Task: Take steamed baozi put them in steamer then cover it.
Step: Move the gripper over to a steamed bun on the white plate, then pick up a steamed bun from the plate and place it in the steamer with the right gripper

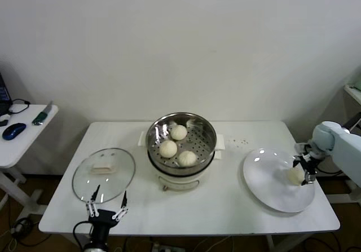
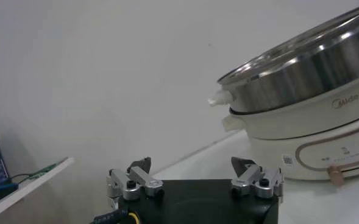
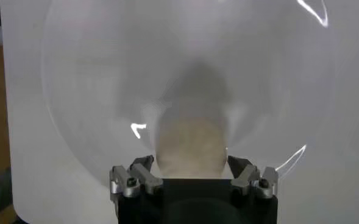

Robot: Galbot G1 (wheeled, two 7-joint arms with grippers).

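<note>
On the white desk (image 1: 186,207) the steamer (image 1: 181,140) stands at the centre on its white pot base (image 1: 179,180), holding three steamed baozi (image 1: 168,148) on its perforated floor. The glass lid (image 1: 104,174) lies flat to the steamer's left, and a white plate (image 1: 265,184) lies to its right with the fourth baozi (image 1: 296,175) on it. A side table (image 1: 17,142) at the far left carries a computer mouse (image 1: 13,131) and some small items.

The right end effector (image 1: 304,169) reaches in from the desk's right edge and points down over the plate, its fingers (image 3: 141,164) straddling the fourth baozi on both sides; whether they press on it cannot be told. The left end effector (image 1: 106,204) is held up in the air at the near desk edge beside the lid, released and grasping nothing.

The left arm is mostly cut off below the head view.
</note>
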